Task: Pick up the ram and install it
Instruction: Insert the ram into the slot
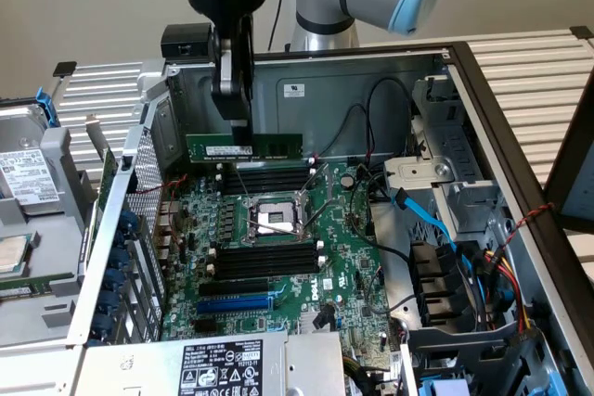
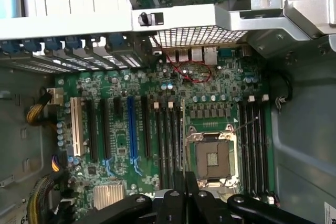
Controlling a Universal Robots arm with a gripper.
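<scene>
Exterior view's left: hard drive [image 1: 23,176] on swung-out grey tray. Centre: open computer case [image 1: 390,81], green motherboard [image 1: 339,248] lying flat inside. Gripper [image 1: 239,136] clenched on ram [image 1: 274,146], grasping it at about its middle. Ram level, long edge down, held above far black memory slots [image 1: 269,176], beyond processor socket [image 1: 271,220]. Blue slot [image 1: 237,303] on near side. Right: blue cable [image 1: 432,220], drive cage [image 1: 464,192].
</scene>
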